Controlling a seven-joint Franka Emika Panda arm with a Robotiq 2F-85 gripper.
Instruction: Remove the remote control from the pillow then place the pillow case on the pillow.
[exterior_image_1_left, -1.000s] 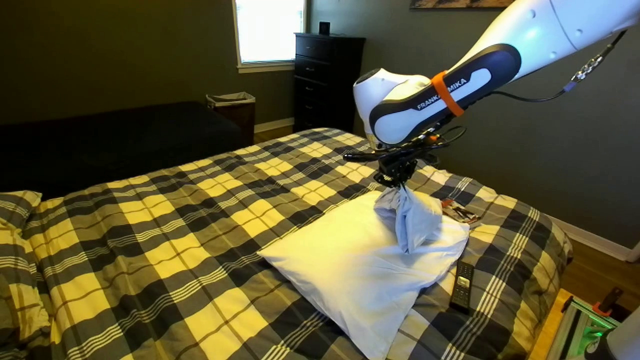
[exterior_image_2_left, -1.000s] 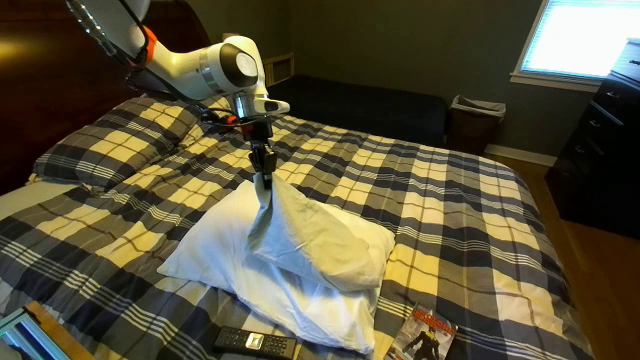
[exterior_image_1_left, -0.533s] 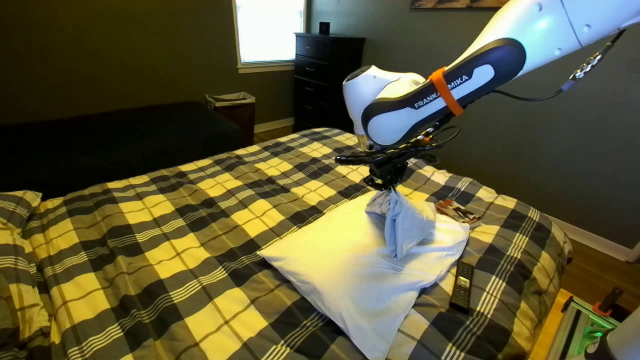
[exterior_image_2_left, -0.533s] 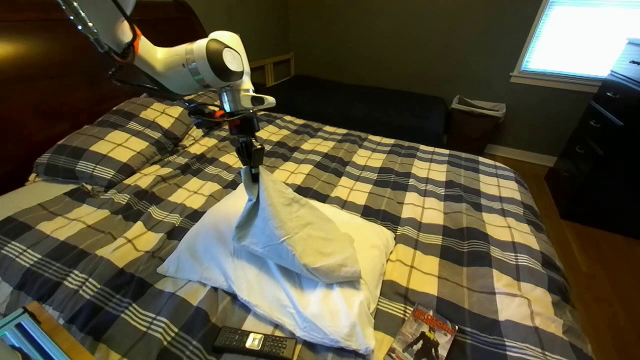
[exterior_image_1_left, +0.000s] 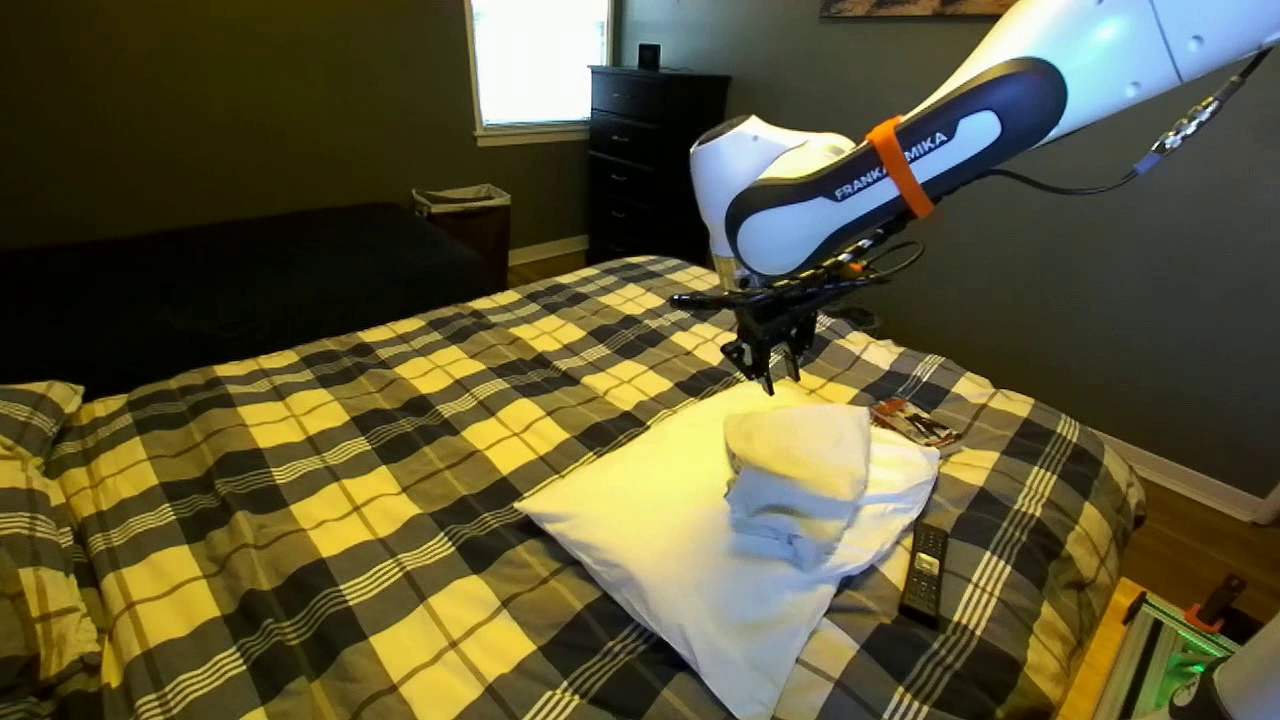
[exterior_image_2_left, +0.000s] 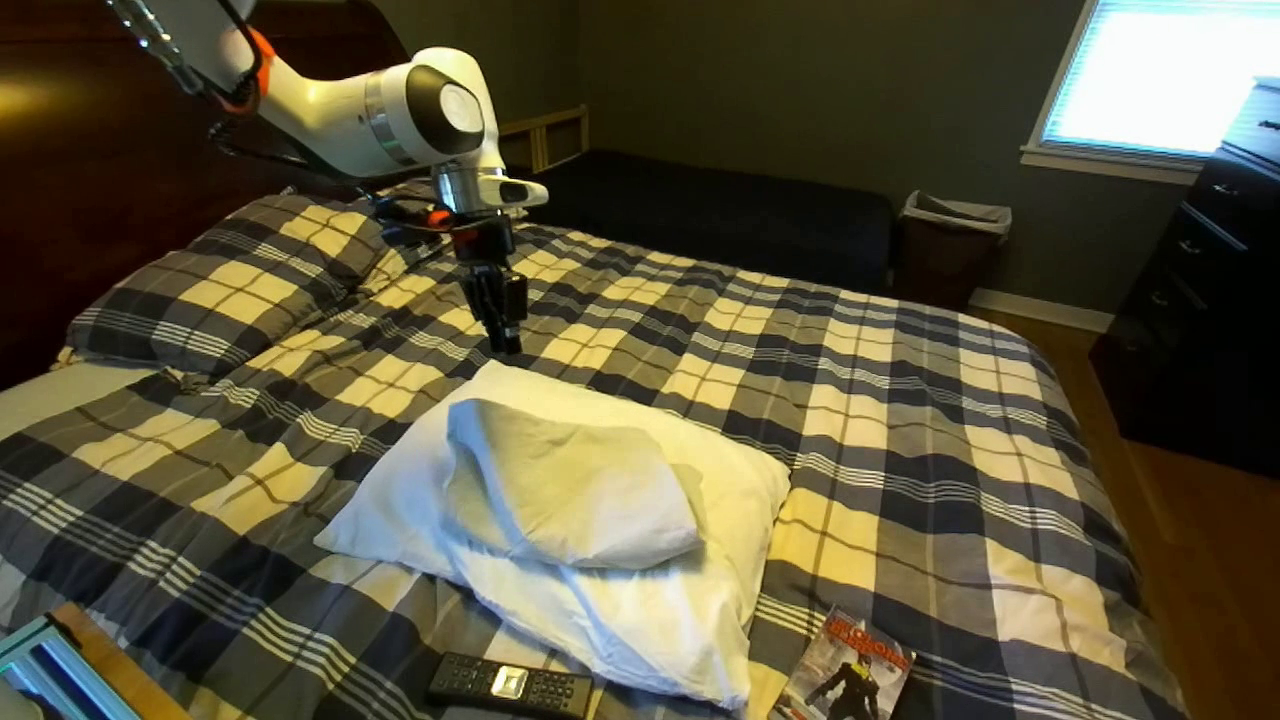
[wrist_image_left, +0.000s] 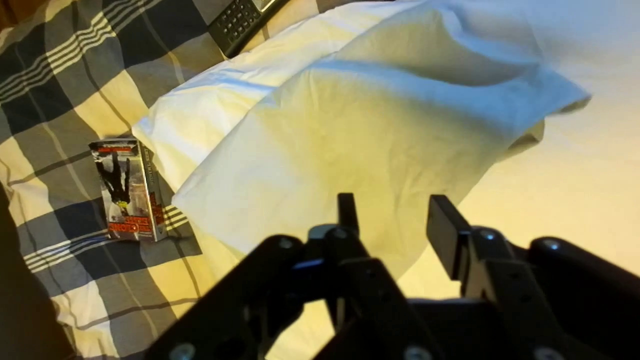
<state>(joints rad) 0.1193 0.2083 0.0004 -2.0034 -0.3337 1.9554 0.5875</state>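
Note:
The plump white pillow (exterior_image_1_left: 640, 510) lies flat on the bed, and it shows in an exterior view (exterior_image_2_left: 390, 515) and in the wrist view (wrist_image_left: 590, 180). The off-white pillow case (exterior_image_2_left: 580, 490) lies bunched and folded on top of it, also seen in an exterior view (exterior_image_1_left: 800, 450) and the wrist view (wrist_image_left: 350, 135). The black remote control (exterior_image_1_left: 924, 575) lies on the bedspread beside the pillow, also in an exterior view (exterior_image_2_left: 510, 685) and partly in the wrist view (wrist_image_left: 242, 22). My gripper (wrist_image_left: 392, 207) is open and empty, just above the pillow case in both exterior views (exterior_image_1_left: 782, 382) (exterior_image_2_left: 506, 345).
A boxed case with a printed cover (exterior_image_2_left: 850, 665) lies on the plaid bedspread (exterior_image_2_left: 900, 420) near the pillow's corner. Plaid pillows (exterior_image_2_left: 250, 270) rest by the headboard (exterior_image_2_left: 60, 200). A metal frame on a wooden edge (exterior_image_1_left: 1140, 650) stands at the bedside.
The gripper carried the held pillow case a little to the left in both exterior views. It then opened, the cloth dropped onto the pillow, and the gripper rose slightly. The remote has not moved.

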